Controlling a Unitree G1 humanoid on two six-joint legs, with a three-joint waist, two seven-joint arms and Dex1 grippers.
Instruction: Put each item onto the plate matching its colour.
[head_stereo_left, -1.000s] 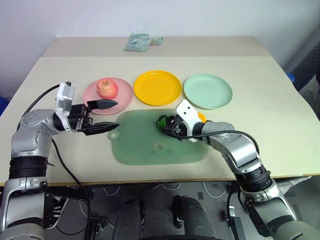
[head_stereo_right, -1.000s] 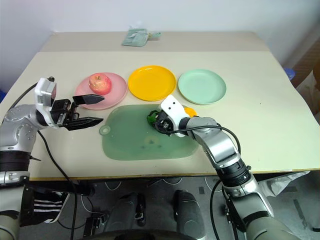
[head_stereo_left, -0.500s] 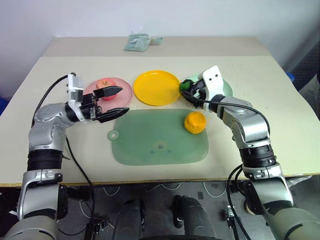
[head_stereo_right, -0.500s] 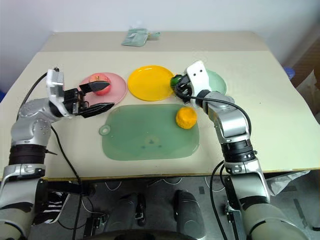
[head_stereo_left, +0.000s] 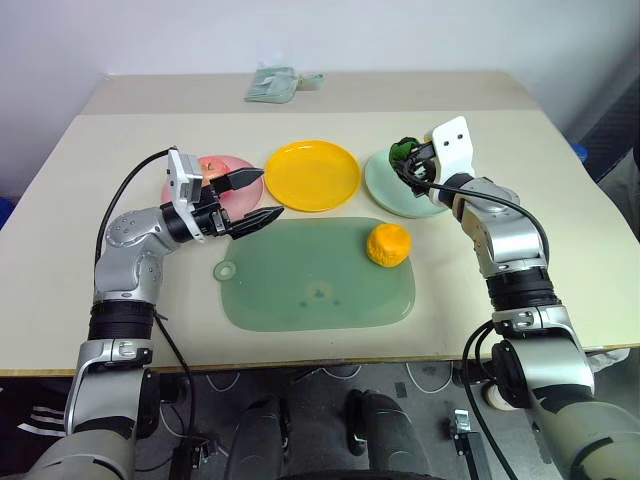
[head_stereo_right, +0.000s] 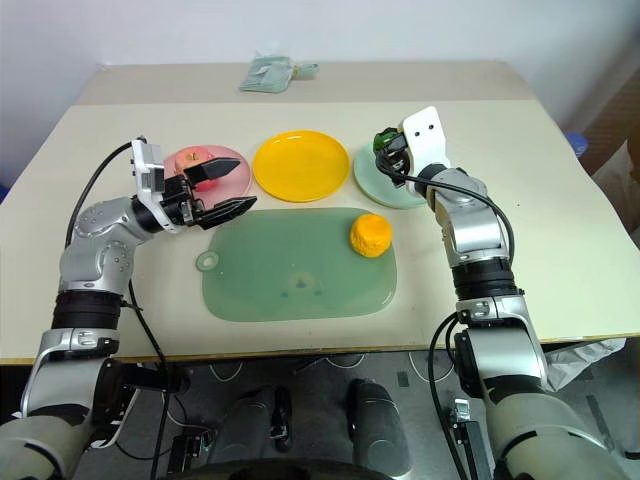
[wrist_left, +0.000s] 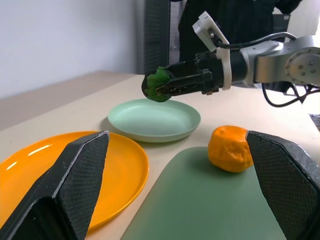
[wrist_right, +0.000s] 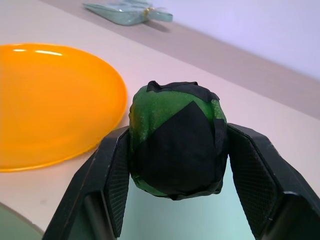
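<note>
Head views: the right gripper (head_stereo_left: 408, 160) pinches the green ball (head_stereo_left: 403, 152) over the mint plate (head_stereo_left: 400, 190), so the drop lies straight below.

Left wrist view: the left gripper (wrist_left: 180, 185), spread, faces the orange fruit (wrist_left: 230, 148) on the mat (wrist_left: 200, 205).

Right wrist view: ball (wrist_right: 176, 140) clamped, mint plate beneath
</note>
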